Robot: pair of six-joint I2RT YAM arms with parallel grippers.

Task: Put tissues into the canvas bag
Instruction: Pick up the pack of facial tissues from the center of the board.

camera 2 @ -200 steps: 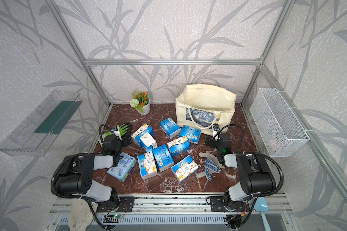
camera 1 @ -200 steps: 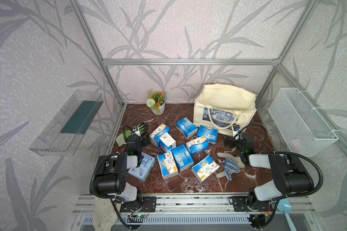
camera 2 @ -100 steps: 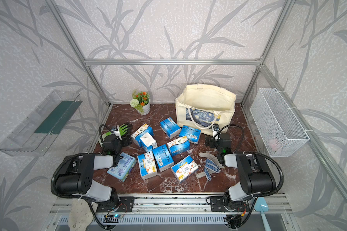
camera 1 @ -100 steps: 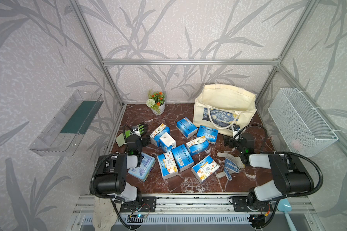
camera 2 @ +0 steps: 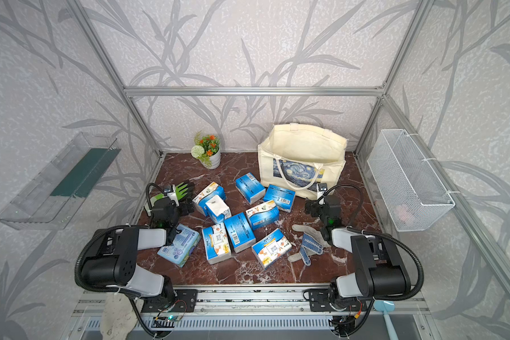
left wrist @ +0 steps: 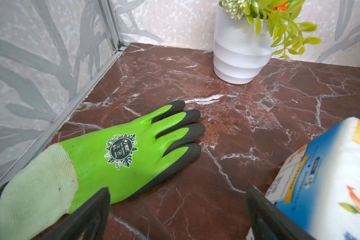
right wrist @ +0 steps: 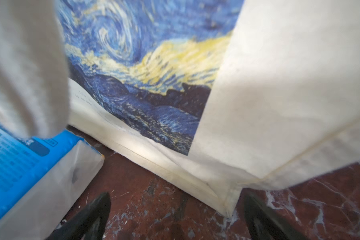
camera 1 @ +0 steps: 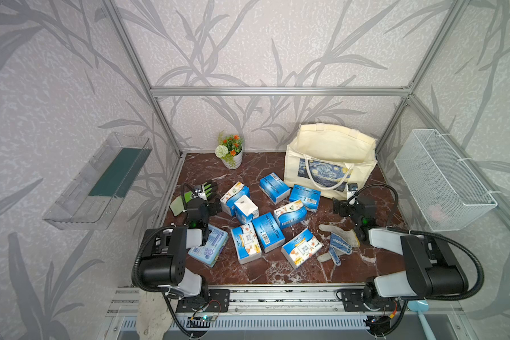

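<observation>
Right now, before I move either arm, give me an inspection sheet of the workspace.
Surface: red-brown marble tabletop, crowded in the middle.
Job's things: blue-and-white plastic-wrapped tissue packs, eight counted, all lying on the tabletop; cream canvas bag with blue swirl print stands open at the far right, no pack seen inside.
Clutter: green-and-black work glove by the left gripper; white-and-blue dotted glove beside the right arm; white pot of artificial flowers at the back.
Grippers: left gripper open, empty; right gripper open, empty, facing the bag's lower front.
Cables: black corrugated hoses loop off both arms, no snag seen.
Surroundings: white wire mesh basket on the right wall; clear plastic shelf on the left.
</observation>
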